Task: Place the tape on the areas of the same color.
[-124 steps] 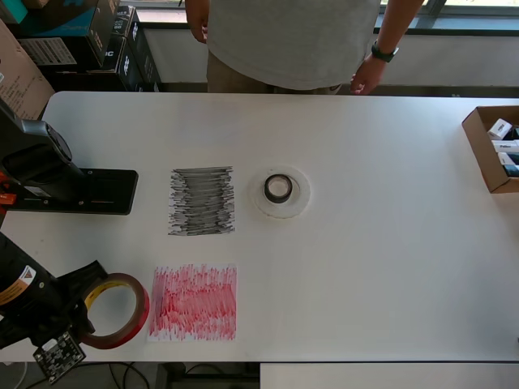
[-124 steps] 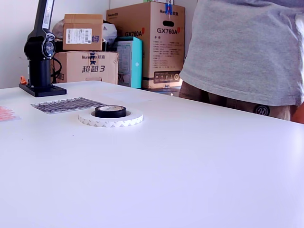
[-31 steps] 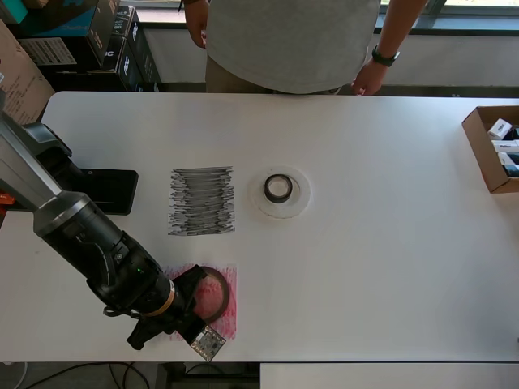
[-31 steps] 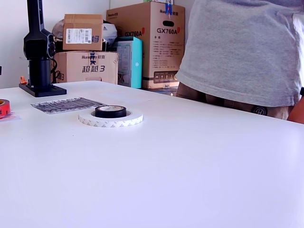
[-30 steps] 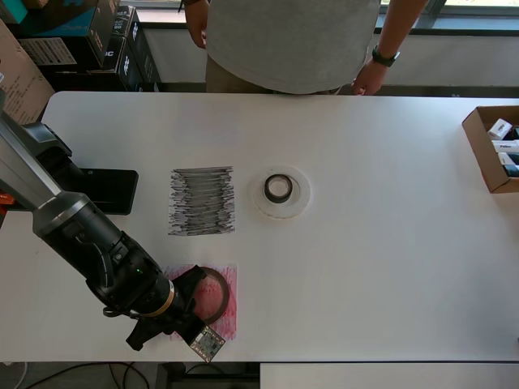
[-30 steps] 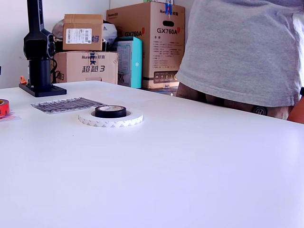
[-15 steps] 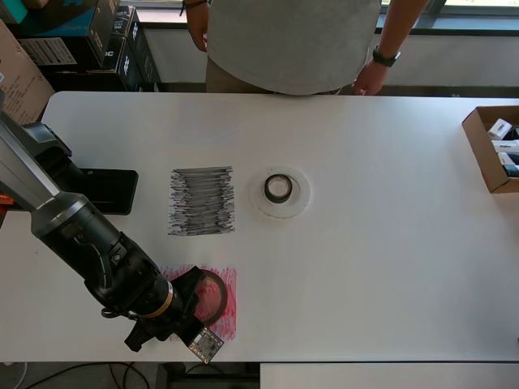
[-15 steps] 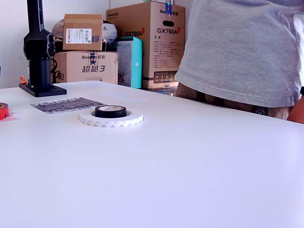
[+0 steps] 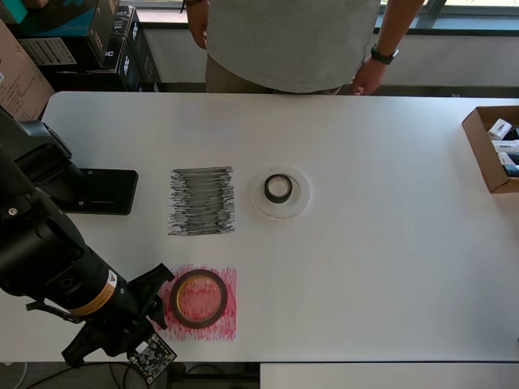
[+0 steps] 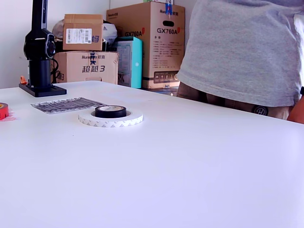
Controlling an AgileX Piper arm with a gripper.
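The dark-red roll [image 9: 197, 298] lies flat on the red scribbled patch [image 9: 226, 322], free of the gripper; its edge shows at the exterior view's left [image 10: 2, 110]. My gripper [image 9: 159, 295] is just left of the roll in the overhead view, open and empty. The small black roll [image 9: 278, 188] lies inside the whitish roll [image 9: 299, 203], to the right of the black-grey patch [image 9: 202, 201]. In the exterior view the black roll [image 10: 110, 110] sits within the whitish roll [image 10: 113, 120], beside the black-grey patch [image 10: 66, 104].
The arm's black base plate [image 9: 96, 191] lies left of the black-grey patch. A cardboard box [image 9: 483, 154] sits at the table's right edge. A person [image 9: 284, 40] stands at the far side. Cartons [image 10: 142, 42] stand behind the table.
My gripper has let go of the dark-red roll and drawn back to the left and toward the table's front edge. The roll now lies uncovered on the red patch.
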